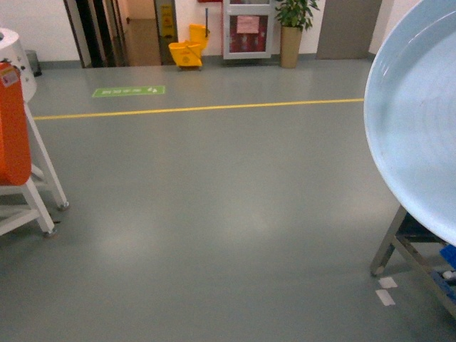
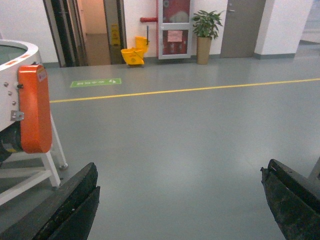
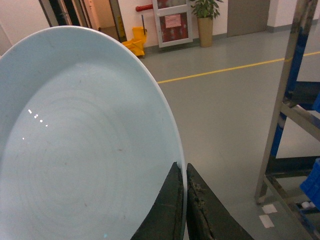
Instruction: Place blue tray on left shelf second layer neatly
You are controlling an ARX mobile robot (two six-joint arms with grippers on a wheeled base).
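The blue tray (image 1: 420,121) is a pale, glossy round dish held up on edge at the right of the head view. It fills the left half of the right wrist view (image 3: 85,145). My right gripper (image 3: 184,167) is shut on its rim, one finger on each face. My left gripper (image 2: 180,170) is open over bare floor, with nothing between its dark fingers (image 2: 75,200). A stainless-steel shelf rack (image 3: 292,75) stands to the right, and only its lower post and rails (image 1: 390,246) show in the head view. Which tier is its second layer I cannot tell. Neither arm appears in the head view.
A white-legged stand with an orange machine (image 1: 14,128) sits at the left (image 2: 32,107). Deep-blue crates (image 3: 312,185) rest low in the rack, with white tape marks (image 1: 385,292) on the floor beside it. Further off are a yellow floor line (image 1: 199,108), a mop bucket (image 1: 188,51) and a potted plant (image 1: 292,28).
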